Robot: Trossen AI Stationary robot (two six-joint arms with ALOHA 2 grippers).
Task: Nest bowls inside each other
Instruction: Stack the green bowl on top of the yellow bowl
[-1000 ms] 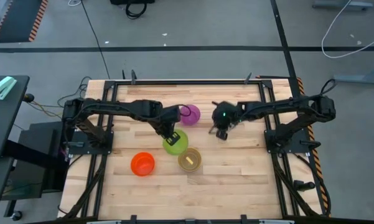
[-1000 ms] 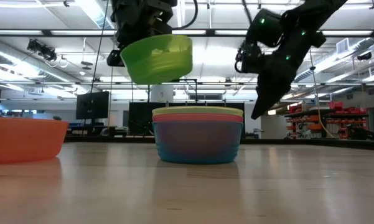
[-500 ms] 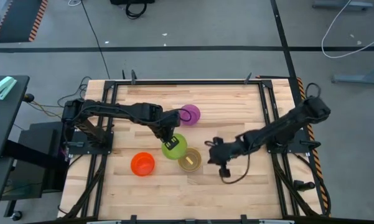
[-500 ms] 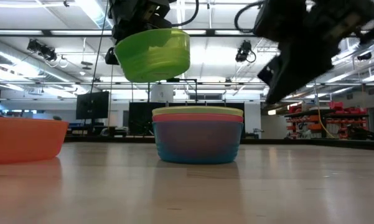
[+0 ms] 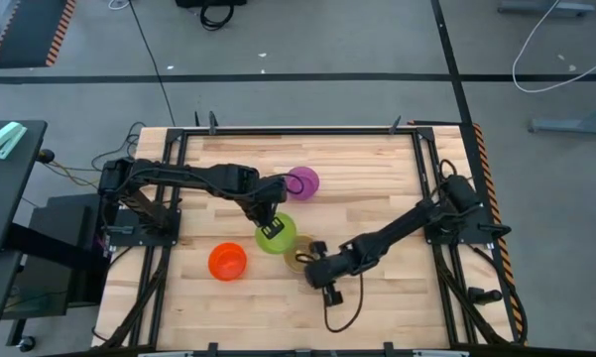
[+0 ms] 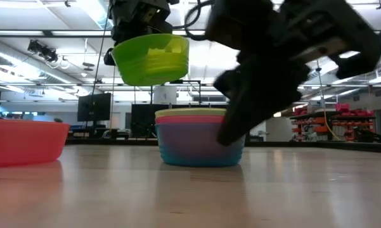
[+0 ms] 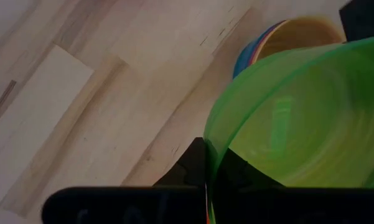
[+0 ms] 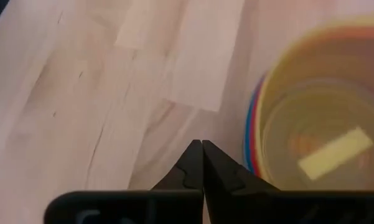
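Observation:
My left gripper [image 5: 268, 216] is shut on a green bowl [image 5: 277, 236] and holds it in the air just left of and above a stack of bowls [image 5: 300, 257]. The stack stands on its base on the table, with a yellow bowl [image 8: 323, 130] uppermost. My right gripper [image 8: 202, 163] is shut and sits low over the wood right beside the stack [image 6: 196, 136], on its near right side, apart from the rim. An orange bowl [image 5: 227, 261] stands near left and a purple bowl [image 5: 302, 182] farther back. My left gripper holds the green bowl by its rim [image 7: 209, 146], one finger outside the wall and one inside, showing through the green plastic. The fingers come from above, slanting down. The bowl [image 6: 151, 58] hangs clear of the table, mouth up and slightly tilted.
Bare wooden table [image 5: 397, 297] lies on the near right and along the front edge. The black frame rails [image 5: 298, 129] run round the table's edges. My right arm [image 5: 397, 233] reaches across the table's right half, and its cable loops near the front [image 5: 334, 307].
My right gripper has swung from the table's far middle, beside the purple bowl, toward the near edge and leftward, coming down next to the stack. The green bowl has stayed aloft in my left gripper.

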